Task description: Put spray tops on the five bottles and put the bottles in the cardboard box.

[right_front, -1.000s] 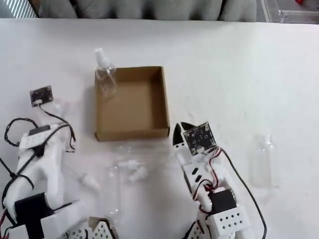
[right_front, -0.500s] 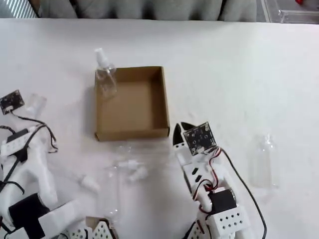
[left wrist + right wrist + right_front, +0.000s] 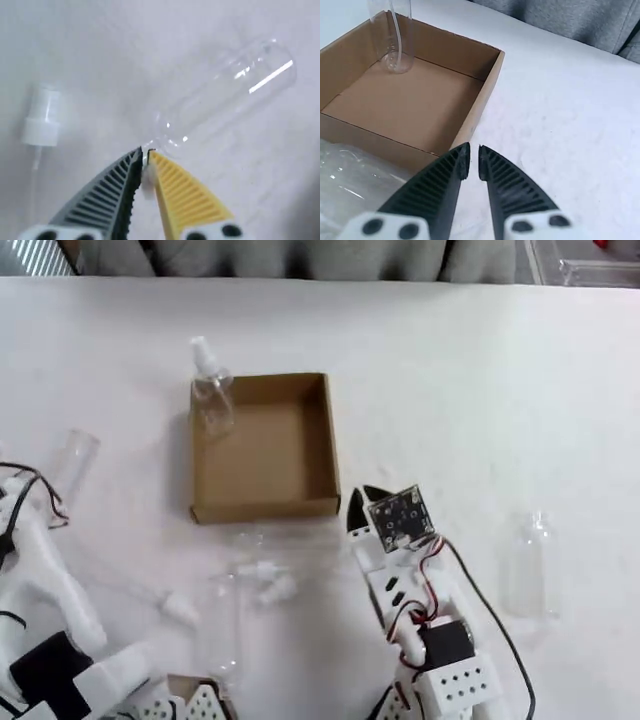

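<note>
L gripper [image 3: 145,152]: closed on the neck of a clear bottle [image 3: 225,95]; we see the neck pinched right btwn the grey and yellow tips, the body sticking out past them, no top on it.
Held bottle, high view: far left of the counter [image 3: 450,370], well left of the box [image 3: 262,450], tilted w/ its base pointing away from the arms.
Spray top [image 3: 42,122]: lies flat on the counter beside the L gripper, apart from the held bottle, thin tube trailing from it.
R gripper [image 3: 472,160]: nearly closed, just a slit btwn the tips, nothing in it; we see it just off the box's near right corner, not touching.
Capped bottle [image 3: 210,390]: upright in the box's far left corner, top on.
Front bottle [image 3: 345,175]: clear, lying just in front of the box's near wall.
Loose tops [image 3: 270,585]: on the counter btwn the two arms, near that bottle.
Right bottle [image 3: 527,560]: lying on the counter right of the R arm, well apart from the box; we can't tell if it's capped.
</note>
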{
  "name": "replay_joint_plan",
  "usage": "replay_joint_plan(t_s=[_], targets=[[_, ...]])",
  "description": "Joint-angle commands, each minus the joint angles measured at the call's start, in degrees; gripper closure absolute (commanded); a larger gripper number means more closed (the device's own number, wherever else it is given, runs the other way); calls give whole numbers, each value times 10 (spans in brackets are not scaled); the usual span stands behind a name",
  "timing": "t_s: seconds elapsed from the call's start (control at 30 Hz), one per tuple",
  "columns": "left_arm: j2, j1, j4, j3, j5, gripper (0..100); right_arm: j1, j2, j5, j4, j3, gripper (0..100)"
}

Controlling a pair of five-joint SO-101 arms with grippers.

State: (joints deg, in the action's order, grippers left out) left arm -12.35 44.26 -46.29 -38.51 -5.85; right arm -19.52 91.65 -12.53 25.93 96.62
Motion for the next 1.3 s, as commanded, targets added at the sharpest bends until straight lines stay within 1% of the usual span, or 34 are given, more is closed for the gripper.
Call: replay_joint_plan(t_s=[0.0,0.07,0.2,0.27,0.37,0.53,0.73,0.9,1.07,1.17,1.27], targets=[[-5,-23,25,70,-10,980,5,3,-1,6,5,984],[-2,-39,44,91,-46,980,5,3,-1,6,5,984],[6,-69,89,112,-150,980,7,4,-1,6,5,984],[28,-91,95,126,-182,980,7,4,-1,6,5,984],[88,-109,79,181,-213,980,7,3,-1,6,5,984],[199,-115,39,291,-264,980,6,3,-1,6,5,984],[298,-109,40,385,-343,980,4,3,-1,6,5,984],[375,-124,41,466,-359,980,4,3,-1,6,5,984],[487,-133,33,565,-362,980,4,3,-2,6,5,984],[542,-141,-32,629,-360,980,4,3,-2,6,5,984],[574,-153,-113,695,-321,980,4,3,-15,6,5,984]])
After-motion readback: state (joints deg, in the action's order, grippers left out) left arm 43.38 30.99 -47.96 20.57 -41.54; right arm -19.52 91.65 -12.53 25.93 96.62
